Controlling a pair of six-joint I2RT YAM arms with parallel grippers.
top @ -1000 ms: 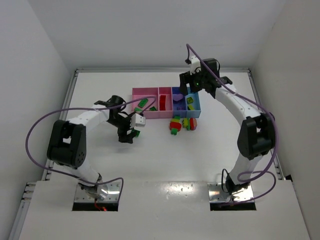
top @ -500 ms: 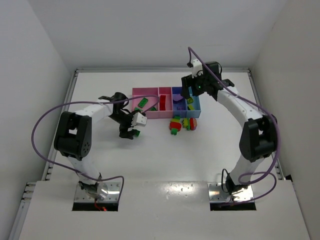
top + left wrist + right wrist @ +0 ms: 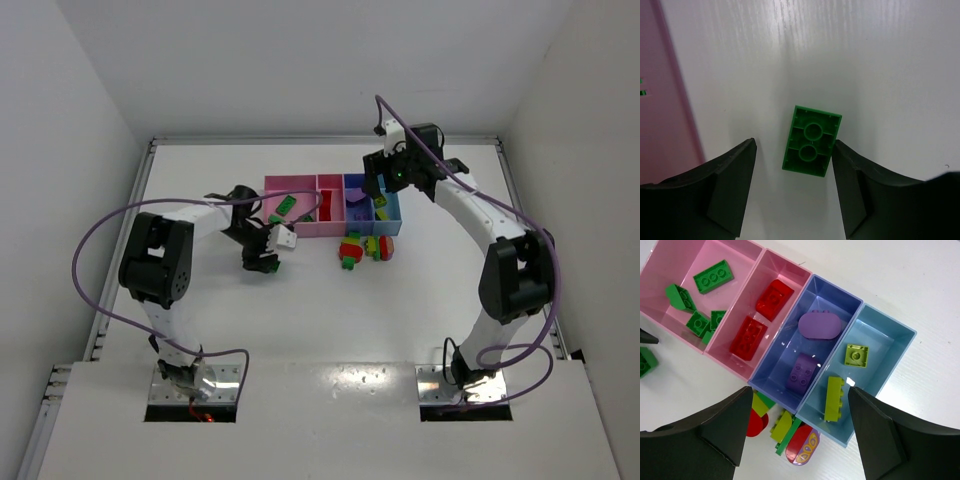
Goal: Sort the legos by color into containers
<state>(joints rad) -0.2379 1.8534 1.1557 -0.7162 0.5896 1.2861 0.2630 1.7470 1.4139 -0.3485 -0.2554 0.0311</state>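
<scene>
A green lego (image 3: 812, 148) lies studs-down on the table between the fingers of my left gripper (image 3: 794, 150). The jaws are open, the right finger close to the brick's corner and a gap on the left. From above, this gripper (image 3: 262, 262) sits just in front of the left end of the containers (image 3: 300, 226). My right gripper (image 3: 800, 390) hangs open above the bins, holding nothing. Green legos (image 3: 713, 276) lie in the wide pink bin, red ones (image 3: 774, 299) in the narrow pink, purple ones (image 3: 801, 371) in the blue-violet, yellow ones (image 3: 834, 398) in the light blue.
Two multi-colour stacks (image 3: 350, 250) (image 3: 380, 247) of red, yellow and green pieces lie on the table right in front of the bins. The pink bin wall (image 3: 670, 100) runs close along the left gripper's side. White walls enclose the table.
My left gripper has shifted slightly toward the bins and lowered around the green lego, its jaws narrowing. The right arm moved a little at first, then held still.
</scene>
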